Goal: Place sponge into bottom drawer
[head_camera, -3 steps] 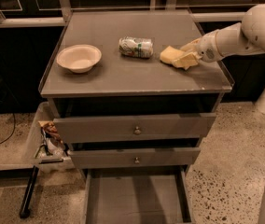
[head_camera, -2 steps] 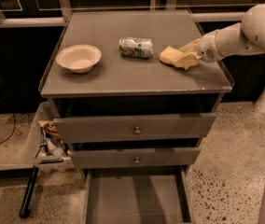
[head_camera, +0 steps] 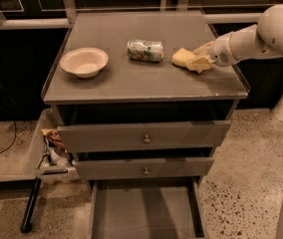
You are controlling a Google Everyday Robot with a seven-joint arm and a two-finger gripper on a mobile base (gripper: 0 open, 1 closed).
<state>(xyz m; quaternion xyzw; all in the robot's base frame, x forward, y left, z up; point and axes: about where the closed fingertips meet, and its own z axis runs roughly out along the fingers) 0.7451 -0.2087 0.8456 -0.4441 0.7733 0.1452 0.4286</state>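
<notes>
The pale yellow sponge (head_camera: pixel 181 57) lies on the right part of the grey cabinet top (head_camera: pixel 146 83). My gripper (head_camera: pixel 196 58) reaches in from the right, low over the top, and is right at the sponge's right end, touching or nearly touching it. The bottom drawer (head_camera: pixel 144 214) stands pulled out at the foot of the cabinet, a wide shallow grey tray with a bare floor.
A crushed can (head_camera: pixel 145 50) lies just left of the sponge. A pale bowl (head_camera: pixel 84 61) sits at the left of the top. Two shut drawer fronts with knobs (head_camera: pixel 144 138) sit above the open drawer. A bin of trash (head_camera: pixel 52 151) stands left of the cabinet.
</notes>
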